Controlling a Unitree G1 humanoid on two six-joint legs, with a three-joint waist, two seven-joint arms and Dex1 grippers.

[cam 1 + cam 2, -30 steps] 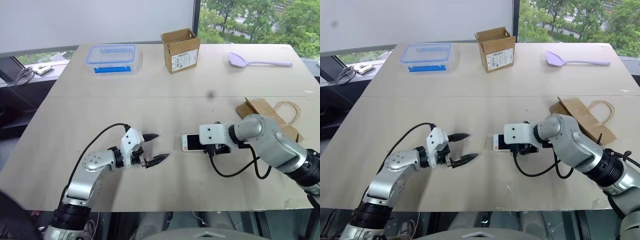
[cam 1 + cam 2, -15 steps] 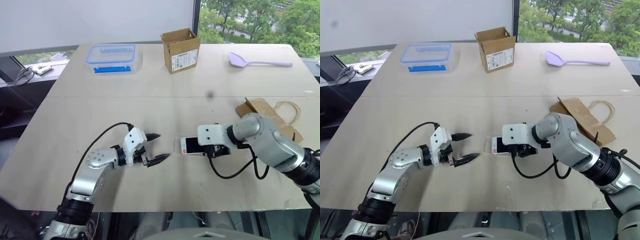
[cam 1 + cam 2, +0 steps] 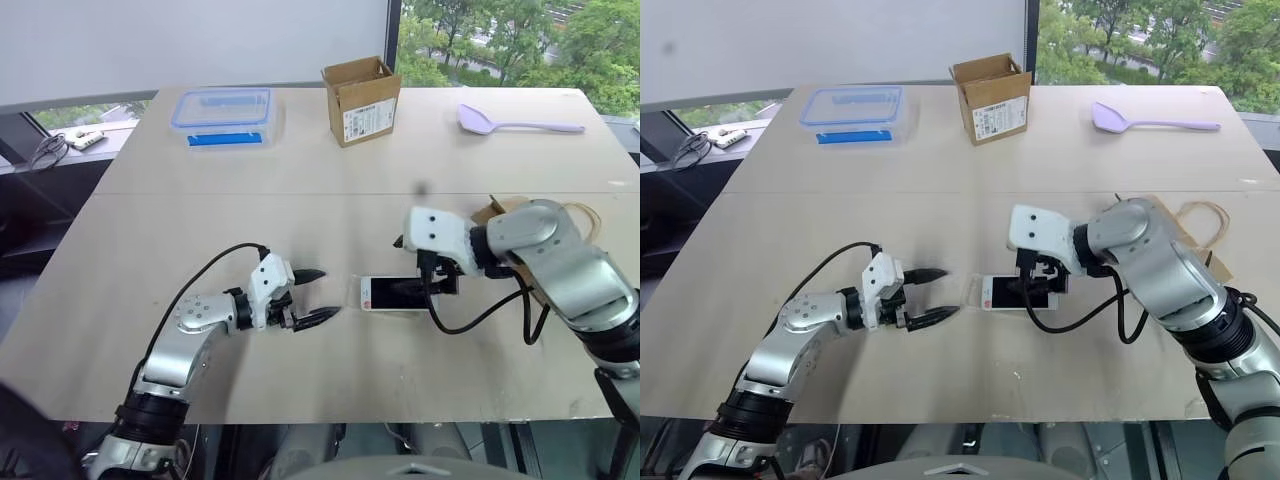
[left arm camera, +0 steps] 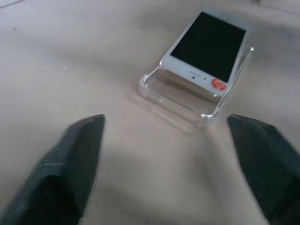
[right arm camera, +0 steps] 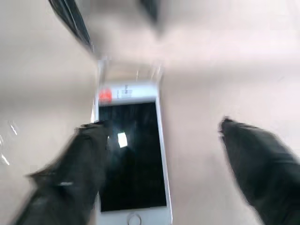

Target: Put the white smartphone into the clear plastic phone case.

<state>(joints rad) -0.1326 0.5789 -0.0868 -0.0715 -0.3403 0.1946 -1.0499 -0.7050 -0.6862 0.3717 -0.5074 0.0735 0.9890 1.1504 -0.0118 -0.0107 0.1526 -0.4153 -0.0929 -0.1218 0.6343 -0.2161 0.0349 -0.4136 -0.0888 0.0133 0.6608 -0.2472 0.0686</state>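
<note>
I see the white smartphone [image 4: 206, 47] lying screen up on the worktop [image 3: 300, 200], partly seated in the clear plastic phone case [image 4: 187, 101], whose near end sticks out empty. My right gripper [image 5: 164, 159] hangs above the phone, fingers spread apart, gripping nothing. My left gripper [image 3: 312, 295] sits low beside the case's open end, fingers apart too, pointing at it without touching.

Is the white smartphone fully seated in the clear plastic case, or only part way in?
Part way: the white smartphone overlaps the clear plastic phone case, whose near end lies uncovered.
</note>
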